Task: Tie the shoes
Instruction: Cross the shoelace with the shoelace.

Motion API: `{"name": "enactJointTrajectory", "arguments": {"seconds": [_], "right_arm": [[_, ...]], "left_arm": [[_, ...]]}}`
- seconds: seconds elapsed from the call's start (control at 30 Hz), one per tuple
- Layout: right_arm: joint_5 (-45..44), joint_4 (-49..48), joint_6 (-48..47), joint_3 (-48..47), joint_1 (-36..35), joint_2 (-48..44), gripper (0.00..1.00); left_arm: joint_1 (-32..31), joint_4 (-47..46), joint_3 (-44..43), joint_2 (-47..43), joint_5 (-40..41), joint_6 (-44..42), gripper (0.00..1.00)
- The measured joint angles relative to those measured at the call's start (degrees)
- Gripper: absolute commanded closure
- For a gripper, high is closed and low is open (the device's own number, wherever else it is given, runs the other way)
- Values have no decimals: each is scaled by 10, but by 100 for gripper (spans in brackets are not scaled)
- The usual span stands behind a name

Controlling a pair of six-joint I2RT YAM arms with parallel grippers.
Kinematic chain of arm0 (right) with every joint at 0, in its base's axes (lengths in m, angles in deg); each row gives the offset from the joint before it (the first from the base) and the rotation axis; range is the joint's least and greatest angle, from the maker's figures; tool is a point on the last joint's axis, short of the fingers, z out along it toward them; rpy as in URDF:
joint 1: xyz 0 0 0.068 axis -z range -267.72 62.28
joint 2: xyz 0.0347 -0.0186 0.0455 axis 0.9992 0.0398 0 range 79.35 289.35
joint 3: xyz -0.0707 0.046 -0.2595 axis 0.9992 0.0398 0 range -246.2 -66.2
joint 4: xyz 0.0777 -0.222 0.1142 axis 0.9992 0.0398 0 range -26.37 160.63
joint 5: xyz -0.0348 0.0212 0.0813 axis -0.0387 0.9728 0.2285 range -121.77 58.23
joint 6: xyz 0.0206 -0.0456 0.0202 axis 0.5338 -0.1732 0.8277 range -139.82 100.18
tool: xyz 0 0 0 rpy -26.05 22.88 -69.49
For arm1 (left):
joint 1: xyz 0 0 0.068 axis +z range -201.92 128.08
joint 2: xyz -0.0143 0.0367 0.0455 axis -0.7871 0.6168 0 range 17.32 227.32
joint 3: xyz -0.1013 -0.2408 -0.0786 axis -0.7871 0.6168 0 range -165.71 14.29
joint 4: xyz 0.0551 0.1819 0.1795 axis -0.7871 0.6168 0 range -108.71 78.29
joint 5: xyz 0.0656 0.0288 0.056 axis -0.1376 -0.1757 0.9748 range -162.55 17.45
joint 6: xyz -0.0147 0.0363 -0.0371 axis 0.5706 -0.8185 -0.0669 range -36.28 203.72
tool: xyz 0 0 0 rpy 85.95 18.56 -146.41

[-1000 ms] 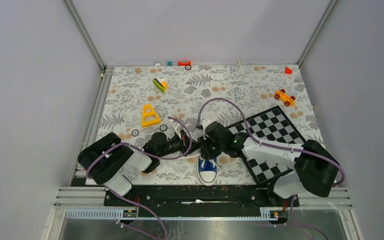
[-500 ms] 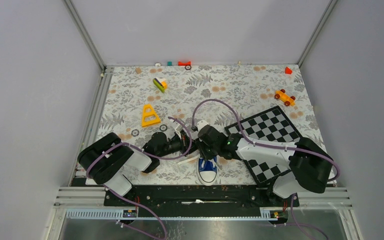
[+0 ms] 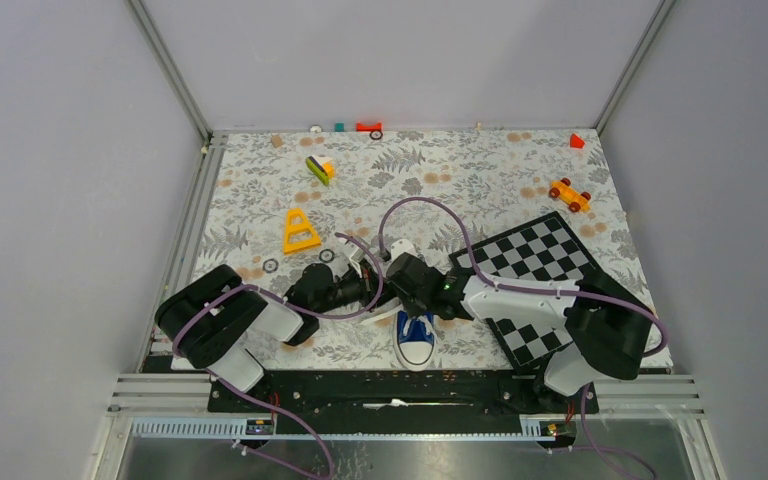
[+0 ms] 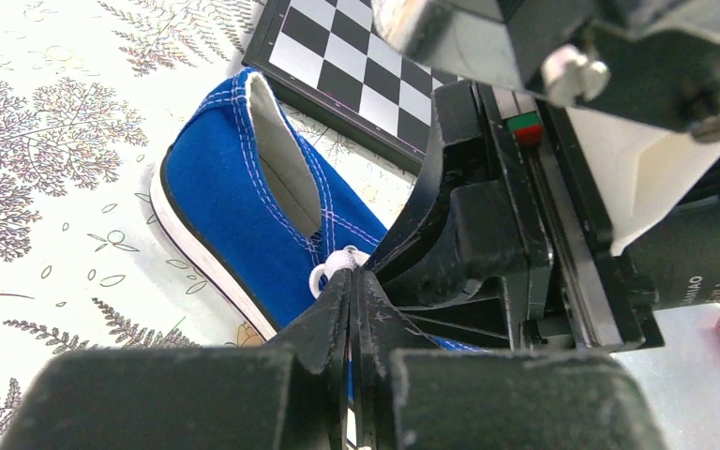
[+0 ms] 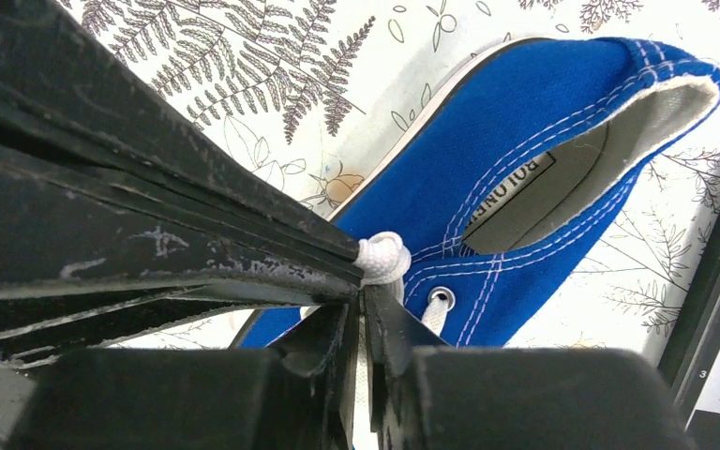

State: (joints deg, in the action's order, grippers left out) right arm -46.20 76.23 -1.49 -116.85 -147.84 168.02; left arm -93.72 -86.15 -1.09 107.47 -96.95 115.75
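The blue canvas sneaker (image 3: pixel 415 338) with white toe cap lies near the table's front edge, toe toward the arms. It also shows in the left wrist view (image 4: pixel 234 197) and the right wrist view (image 5: pixel 534 187). Both grippers meet over its lacing. My left gripper (image 4: pixel 353 277) is shut on a white lace (image 4: pixel 337 265) at a small knot. My right gripper (image 5: pixel 361 305) is shut on a white lace (image 5: pixel 382 259) at the same knot, next to an eyelet (image 5: pixel 440 299). In the top view the left gripper (image 3: pixel 378 292) and right gripper (image 3: pixel 402 300) touch tips above the shoe.
A checkerboard (image 3: pixel 535 275) lies right of the shoe under the right arm. A yellow triangle toy (image 3: pixel 299 231), small black rings (image 3: pixel 270 265), an orange toy car (image 3: pixel 569 194), a green-yellow toy (image 3: pixel 319 168) and small red blocks (image 3: pixel 368 127) lie farther back.
The right arm's wrist has turned a little, its gripper staying over the shoe's lacing. The left arm and the shoe have stayed put.
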Motion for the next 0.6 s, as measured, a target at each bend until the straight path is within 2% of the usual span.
{"name": "enactJointTrajectory", "arguments": {"seconds": [0.3, 0.6], "right_arm": [[-11, 5, 0, 5, 0, -36, 99], [-10, 16, 2, 18, 0, -87, 100]], "left_arm": [[3, -2, 0, 0, -2, 0, 100], [8, -9, 0, 5, -4, 0, 100]]}}
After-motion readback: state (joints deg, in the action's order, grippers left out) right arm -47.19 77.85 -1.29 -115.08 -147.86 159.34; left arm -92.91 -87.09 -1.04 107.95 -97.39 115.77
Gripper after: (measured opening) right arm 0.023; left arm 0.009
